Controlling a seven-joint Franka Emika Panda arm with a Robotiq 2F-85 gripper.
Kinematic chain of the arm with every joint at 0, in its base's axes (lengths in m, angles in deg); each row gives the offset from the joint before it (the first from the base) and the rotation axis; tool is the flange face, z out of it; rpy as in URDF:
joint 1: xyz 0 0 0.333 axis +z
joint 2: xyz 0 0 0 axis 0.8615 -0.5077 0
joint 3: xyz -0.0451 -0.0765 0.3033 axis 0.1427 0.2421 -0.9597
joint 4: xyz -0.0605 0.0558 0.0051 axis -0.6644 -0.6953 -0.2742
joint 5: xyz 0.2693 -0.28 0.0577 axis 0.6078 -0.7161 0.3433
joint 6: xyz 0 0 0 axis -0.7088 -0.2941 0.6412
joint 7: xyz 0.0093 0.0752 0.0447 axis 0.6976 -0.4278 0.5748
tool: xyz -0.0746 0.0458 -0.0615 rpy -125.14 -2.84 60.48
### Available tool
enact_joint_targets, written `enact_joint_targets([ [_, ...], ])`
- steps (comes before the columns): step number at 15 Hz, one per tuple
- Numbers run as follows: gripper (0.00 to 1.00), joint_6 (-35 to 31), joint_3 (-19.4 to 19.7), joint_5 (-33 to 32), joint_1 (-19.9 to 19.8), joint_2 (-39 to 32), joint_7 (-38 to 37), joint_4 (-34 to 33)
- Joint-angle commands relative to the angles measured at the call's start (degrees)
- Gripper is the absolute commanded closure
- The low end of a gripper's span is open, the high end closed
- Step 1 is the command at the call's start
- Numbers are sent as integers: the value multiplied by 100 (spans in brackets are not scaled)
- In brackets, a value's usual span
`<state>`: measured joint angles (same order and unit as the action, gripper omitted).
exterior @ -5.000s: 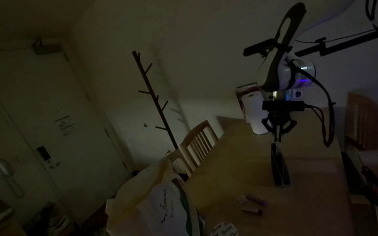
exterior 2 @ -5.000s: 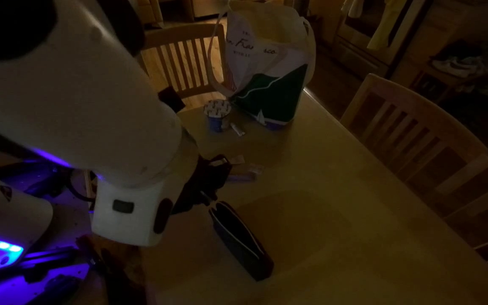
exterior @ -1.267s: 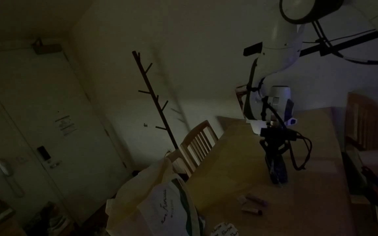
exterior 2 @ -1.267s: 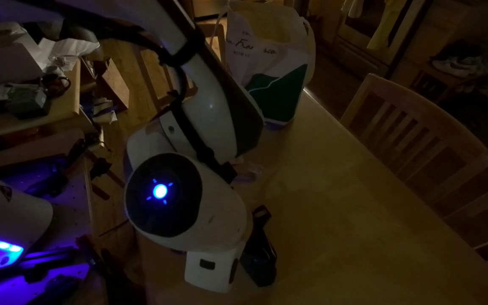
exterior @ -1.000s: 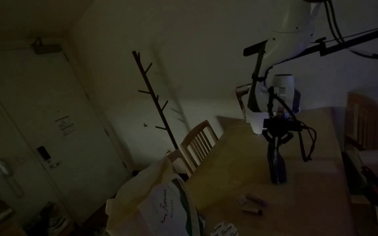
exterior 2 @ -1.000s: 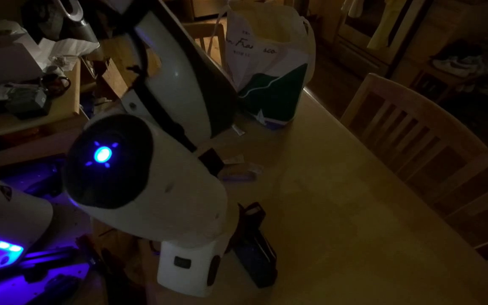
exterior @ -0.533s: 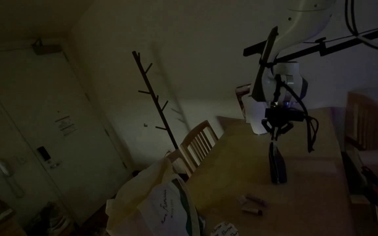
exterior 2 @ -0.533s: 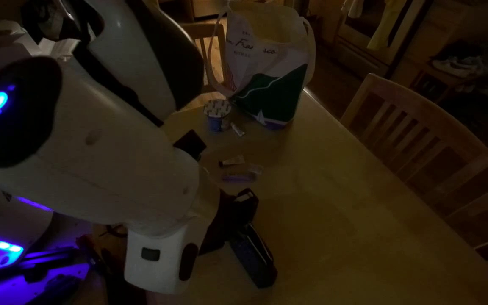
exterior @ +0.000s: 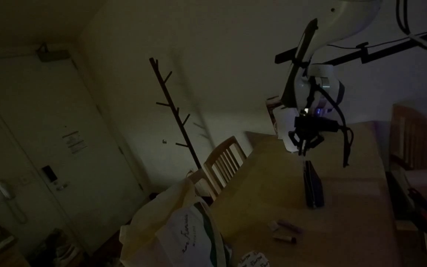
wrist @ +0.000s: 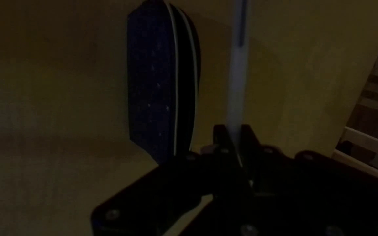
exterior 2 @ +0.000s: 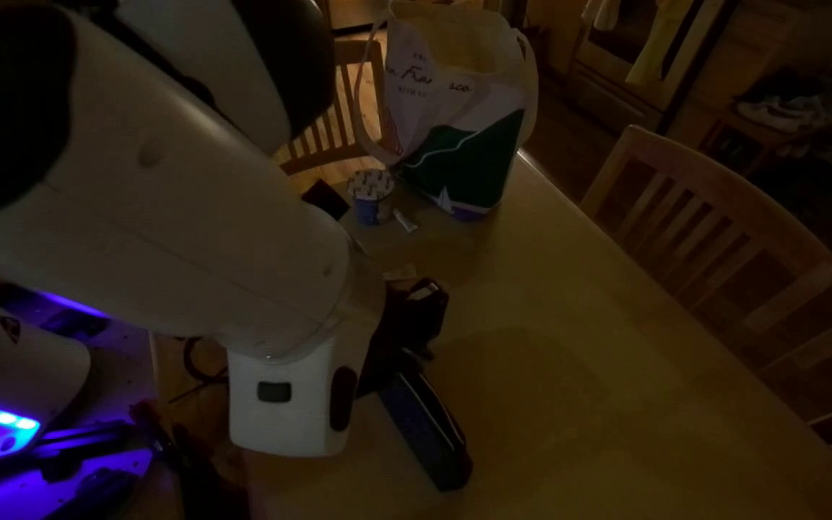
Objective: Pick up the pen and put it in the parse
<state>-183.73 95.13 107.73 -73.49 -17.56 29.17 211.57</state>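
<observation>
The parse is a dark blue-black, elongated pouch (wrist: 151, 82) with small light specks and a pale-edged zip opening along its top. It lies on the light wooden table in both exterior views (exterior: 313, 189) (exterior 2: 430, 433). The pen is a pale, slim stick (wrist: 237, 82) with a dark strip near its far end. My gripper (wrist: 235, 137) is shut on the pen, which points out from the fingertips beside the pouch's opening in the wrist view. In an exterior view the gripper (exterior: 302, 152) is above the table near the pouch's far end. The pen's lower tip is hard to make out there.
A large white and green bag (exterior 2: 459, 115) and a lidded cup (exterior 2: 371, 198) stand on the table. Small tubes and packets (exterior: 284, 238) lie near the pouch. A white upright object (exterior: 287, 128) is behind the gripper. Wooden chairs (exterior 2: 719, 231) line the table.
The gripper was low over the pouch about a second ago. It has since risen and shifted sideways off the pouch with the pen. The pouch's opening looks narrower than five seconds ago.
</observation>
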Motion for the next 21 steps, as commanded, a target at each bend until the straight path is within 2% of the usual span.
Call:
enact_joint_targets([
  [1,97,318,37,-73,-32,112,-70,-3],
  [13,97,992,347,185,-86,-458,-133,-236],
  [14,97,874,242,-60,-210,-473,-234,-257],
  [15,97,862,367,21,-78,-561,-157,-281],
  [17,97,820,297,229,-70,-724,71,-295],
  [21,97,867,299,103,-86,-897,92,-380],
])
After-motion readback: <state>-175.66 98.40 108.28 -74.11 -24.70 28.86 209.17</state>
